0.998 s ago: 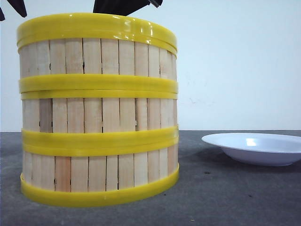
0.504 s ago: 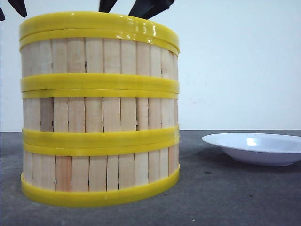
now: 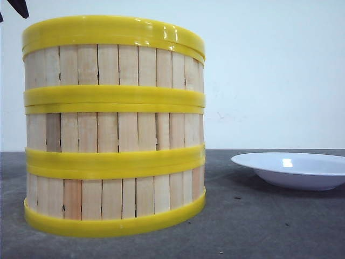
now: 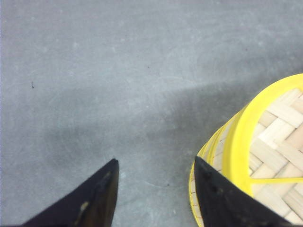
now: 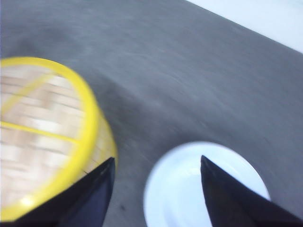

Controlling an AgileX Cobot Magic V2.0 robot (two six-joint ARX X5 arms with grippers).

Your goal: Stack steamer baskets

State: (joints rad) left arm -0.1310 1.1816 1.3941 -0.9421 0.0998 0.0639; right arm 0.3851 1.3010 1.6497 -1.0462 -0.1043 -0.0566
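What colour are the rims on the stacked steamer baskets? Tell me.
Yellow, on the steamer baskets; clearest in the front view.

The front camera sits low at table level, close to the stacked steamer baskets (image 3: 114, 127), facing a pale wall. Both wrist cameras look down from above; each shares the stack's top with it.

no readable text, labels, numbers
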